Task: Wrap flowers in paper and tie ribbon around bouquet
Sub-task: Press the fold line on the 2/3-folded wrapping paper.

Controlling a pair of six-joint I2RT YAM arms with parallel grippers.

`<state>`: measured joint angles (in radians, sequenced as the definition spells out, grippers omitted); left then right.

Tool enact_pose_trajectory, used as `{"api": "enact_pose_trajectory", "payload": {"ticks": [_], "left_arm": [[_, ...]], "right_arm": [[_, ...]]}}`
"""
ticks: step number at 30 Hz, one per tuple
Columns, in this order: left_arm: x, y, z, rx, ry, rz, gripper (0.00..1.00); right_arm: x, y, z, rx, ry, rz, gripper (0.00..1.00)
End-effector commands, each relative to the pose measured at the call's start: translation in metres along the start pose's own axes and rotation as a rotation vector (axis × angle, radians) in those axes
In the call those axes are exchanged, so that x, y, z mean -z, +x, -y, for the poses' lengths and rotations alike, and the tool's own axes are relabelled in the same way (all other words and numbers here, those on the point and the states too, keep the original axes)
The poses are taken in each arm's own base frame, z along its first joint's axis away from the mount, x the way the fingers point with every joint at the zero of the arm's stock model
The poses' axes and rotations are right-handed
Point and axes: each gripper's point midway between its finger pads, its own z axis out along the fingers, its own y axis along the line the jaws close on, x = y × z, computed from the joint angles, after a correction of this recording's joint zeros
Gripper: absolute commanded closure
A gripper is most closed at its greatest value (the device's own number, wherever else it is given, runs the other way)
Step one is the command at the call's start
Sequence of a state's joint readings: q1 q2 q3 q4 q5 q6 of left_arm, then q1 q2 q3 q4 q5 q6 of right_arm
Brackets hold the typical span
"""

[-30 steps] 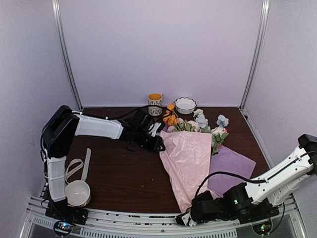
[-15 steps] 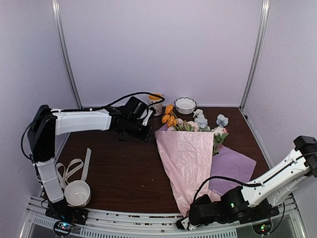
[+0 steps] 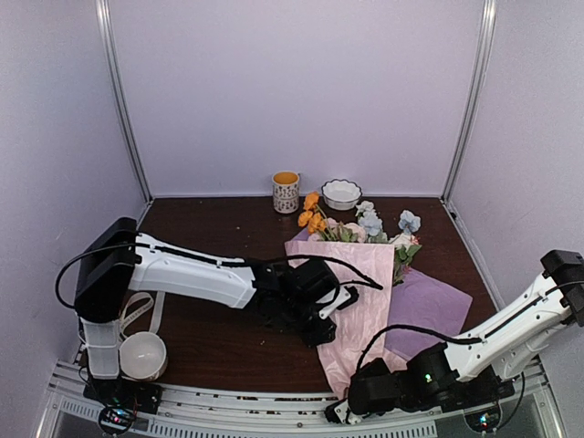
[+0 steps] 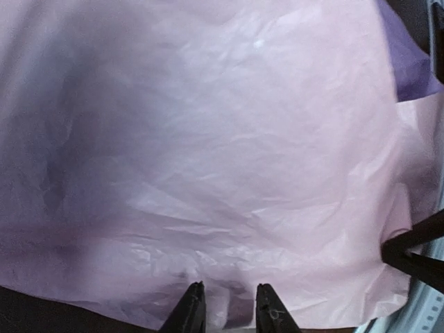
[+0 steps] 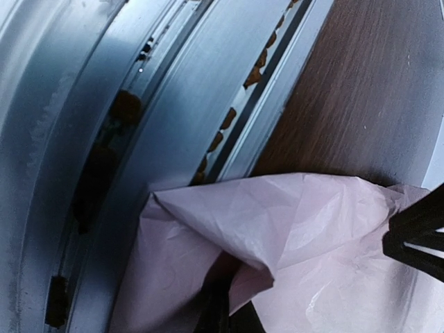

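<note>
Bouquet [image 3: 351, 283] lies centre-right in the top view, flowers [image 3: 365, 224] at its upper end, pink paper [image 4: 222, 139] tapering toward the lower edge of the table [image 3: 210, 347]; right end effector [image 3: 339, 406] is clamped on that narrow tip; left end effector [image 4: 231, 313], fingers narrowly parted, sits at the cone's left side; ribbon [image 3: 137, 310] lies lower left.

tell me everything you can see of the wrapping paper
The paper is a thin, crinkly sheet, pink outside and lilac on its other face, rolled into a cone tapering toward the near table edge. The flowers poke out of its wide far end, and a lilac flap lies flat to the right. The right gripper pinches the narrow tip; the left gripper, jaws slightly apart, sits over its left edge.
</note>
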<state>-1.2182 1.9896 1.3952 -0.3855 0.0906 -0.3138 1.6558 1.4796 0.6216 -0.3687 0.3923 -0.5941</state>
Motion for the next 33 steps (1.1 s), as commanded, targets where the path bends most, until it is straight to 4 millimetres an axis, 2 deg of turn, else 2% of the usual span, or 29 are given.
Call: {"api": "enact_pose_trajectory", "payload": {"ticks": [1, 5, 10, 12, 14, 15, 17, 21, 23, 24, 26, 30, 33], "left_arm": [[-0.017, 0.005, -0.020, 0.069, -0.042, -0.009, 0.72], [-0.018, 0.031, -0.043, 0.074, -0.126, -0.062, 0.71], [-0.003, 0.055, -0.095, 0.113, -0.248, -0.114, 0.71], [0.009, 0.054, -0.110, 0.122, -0.294, -0.101, 0.70], [0.021, 0.044, -0.116, 0.111, -0.324, -0.075, 0.71], [0.025, 0.037, -0.111, 0.093, -0.312, -0.060, 0.70], [0.032, 0.016, -0.090, 0.037, -0.270, -0.009, 0.70], [0.034, -0.011, -0.027, -0.123, -0.186, 0.059, 0.70], [0.028, -0.018, 0.006, -0.154, -0.088, 0.094, 0.70], [0.024, -0.018, 0.017, -0.156, -0.050, 0.101, 0.70], [0.009, -0.010, 0.026, -0.141, -0.012, 0.082, 0.70], [-0.035, 0.020, 0.028, -0.087, 0.033, -0.031, 0.71], [-0.047, 0.032, 0.029, -0.065, 0.045, -0.061, 0.71]], "right_arm": [[0.002, -0.001, -0.005, 0.008, -0.016, 0.014, 1.00], [0.002, -0.001, -0.005, 0.009, -0.016, 0.018, 1.00], [0.002, 0.001, -0.006, 0.008, -0.012, 0.018, 1.00], [0.001, 0.000, -0.006, 0.006, -0.015, 0.019, 1.00], [0.000, -0.001, -0.006, 0.005, -0.015, 0.021, 1.00], [0.000, -0.001, -0.006, 0.008, -0.016, 0.022, 1.00], [-0.001, -0.002, -0.007, 0.014, -0.019, 0.018, 1.00], [-0.001, -0.001, -0.007, 0.015, -0.019, 0.012, 1.00], [0.000, -0.001, -0.006, 0.012, -0.016, 0.017, 1.00], [0.000, -0.001, -0.006, 0.014, -0.015, 0.018, 1.00], [0.001, -0.002, -0.005, 0.013, -0.012, 0.021, 1.00], [0.001, -0.002, -0.005, 0.014, -0.012, 0.026, 1.00], [0.002, -0.002, -0.004, 0.011, -0.008, 0.029, 1.00]]}}
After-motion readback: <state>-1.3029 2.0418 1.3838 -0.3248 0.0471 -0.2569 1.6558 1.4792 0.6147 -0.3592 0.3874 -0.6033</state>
